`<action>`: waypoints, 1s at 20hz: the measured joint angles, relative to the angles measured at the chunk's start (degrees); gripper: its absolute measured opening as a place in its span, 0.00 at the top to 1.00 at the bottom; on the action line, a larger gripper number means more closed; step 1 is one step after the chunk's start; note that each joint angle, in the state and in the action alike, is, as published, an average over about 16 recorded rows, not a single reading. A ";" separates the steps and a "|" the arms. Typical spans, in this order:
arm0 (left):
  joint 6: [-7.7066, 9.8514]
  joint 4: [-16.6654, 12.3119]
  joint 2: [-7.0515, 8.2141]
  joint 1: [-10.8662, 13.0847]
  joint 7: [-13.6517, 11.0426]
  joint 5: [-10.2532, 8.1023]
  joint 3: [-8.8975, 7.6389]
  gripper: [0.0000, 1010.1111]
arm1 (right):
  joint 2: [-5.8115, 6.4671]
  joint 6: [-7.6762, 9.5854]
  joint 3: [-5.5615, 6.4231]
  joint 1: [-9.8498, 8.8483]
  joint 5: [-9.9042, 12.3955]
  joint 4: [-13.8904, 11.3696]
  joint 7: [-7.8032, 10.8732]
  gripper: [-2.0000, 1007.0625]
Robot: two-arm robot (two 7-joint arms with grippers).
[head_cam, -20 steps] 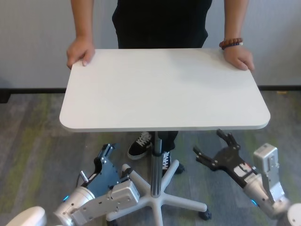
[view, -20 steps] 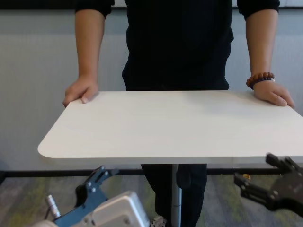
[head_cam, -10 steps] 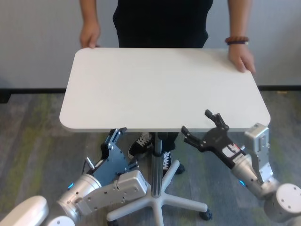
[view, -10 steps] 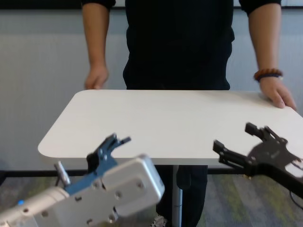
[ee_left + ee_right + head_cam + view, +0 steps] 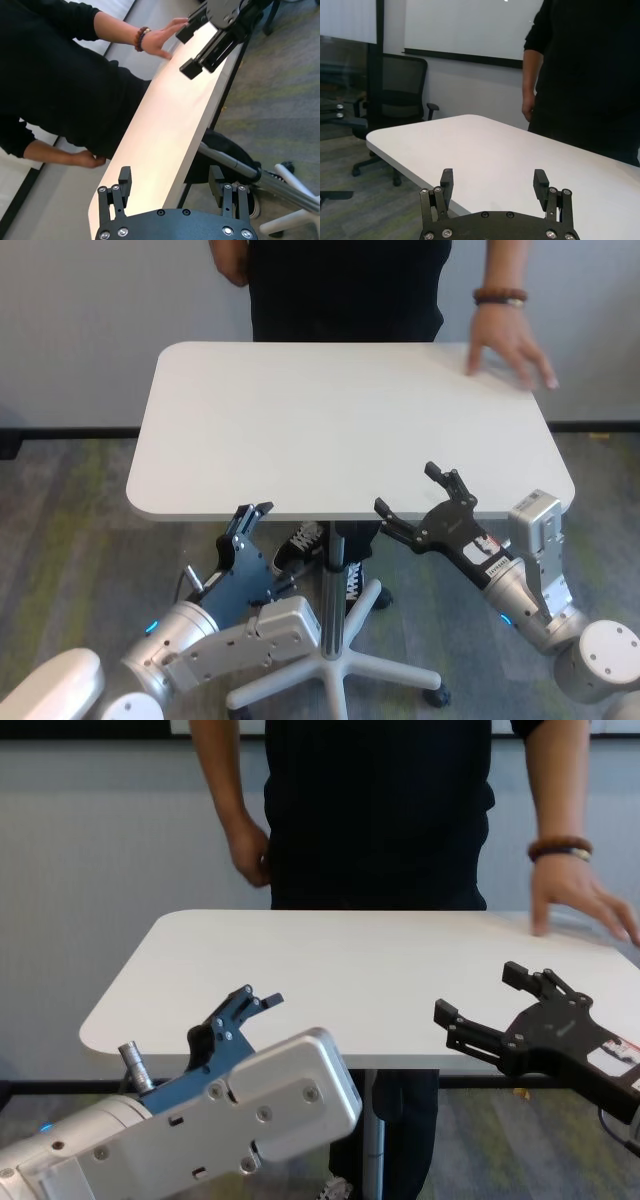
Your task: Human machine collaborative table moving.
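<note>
The white table (image 5: 350, 410) stands in front of me, and the human (image 5: 345, 285) in a black top stands behind its far edge. The hand with the beaded bracelet (image 5: 508, 342) rests its fingertips on the far right corner. The other hand (image 5: 250, 850) hangs off the table by the body. My left gripper (image 5: 252, 520) is open, with its tips at the table's near edge (image 5: 190, 150); it also shows in the chest view (image 5: 252, 1005). My right gripper (image 5: 410, 495) is open and raised at the near edge on the right, empty (image 5: 494, 176).
The silver post (image 5: 333, 565) runs down to a white star base (image 5: 340, 665) with castors between my arms. The person's black shoes (image 5: 297, 550) stand beside the post. A black office chair (image 5: 395, 125) stands beyond the table's end. The floor is grey carpet.
The person's unbraceleted hand left the table corner and dropped to the body; the braceleted hand lifted onto its fingertips. Both my grippers rose and moved up to the table's near edge.
</note>
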 joint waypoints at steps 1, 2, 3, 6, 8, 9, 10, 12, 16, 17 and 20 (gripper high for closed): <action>0.26 -0.21 0.06 -0.07 0.03 0.19 -0.09 0.01 | 0.07 0.00 -0.12 -0.04 -0.02 -0.43 0.03 0.01; 0.53 -0.45 0.14 -0.16 0.08 0.39 -0.22 0.01 | 0.15 -0.04 -0.25 -0.05 -0.03 -0.86 0.09 0.01; 0.78 -0.68 0.22 -0.27 0.16 0.58 -0.38 0.01 | 0.23 -0.10 -0.38 -0.06 -0.05 -1.28 0.15 0.01; 1.49 -1.52 0.54 -0.58 0.52 1.11 -1.03 0.01 | 0.50 -0.35 -0.82 -0.04 -0.19 -2.55 0.29 0.01; 1.87 -2.17 0.83 -0.76 0.79 1.41 -1.59 0.01 | 0.68 -0.55 -1.13 0.03 -0.34 -3.31 0.30 0.01; 2.03 -2.49 0.98 -0.84 0.92 1.53 -1.87 0.01 | 0.76 -0.66 -1.29 0.07 -0.43 -3.65 0.32 0.01; 2.15 -2.76 1.13 -0.89 1.04 1.62 -2.17 0.01 | 0.83 -0.78 -1.44 0.14 -0.51 -3.91 0.37 0.01; 2.32 -3.18 1.42 -0.98 1.31 1.77 -2.75 0.01 | 0.95 -1.01 -1.75 0.29 -0.65 -4.26 0.46 0.01; 2.40 -3.63 1.92 -1.00 1.72 1.91 -3.74 0.01 | 1.09 -1.30 -2.28 0.62 -0.86 -4.43 0.56 0.01; 2.39 -3.67 2.02 -0.98 1.79 1.94 -3.92 0.01 | 1.10 -1.34 -2.38 0.69 -0.90 -4.39 0.57 0.01; 2.27 -3.51 2.22 -0.92 1.90 1.95 -4.27 0.01 | 1.12 -1.44 -2.59 0.82 -0.94 -4.18 0.61 0.01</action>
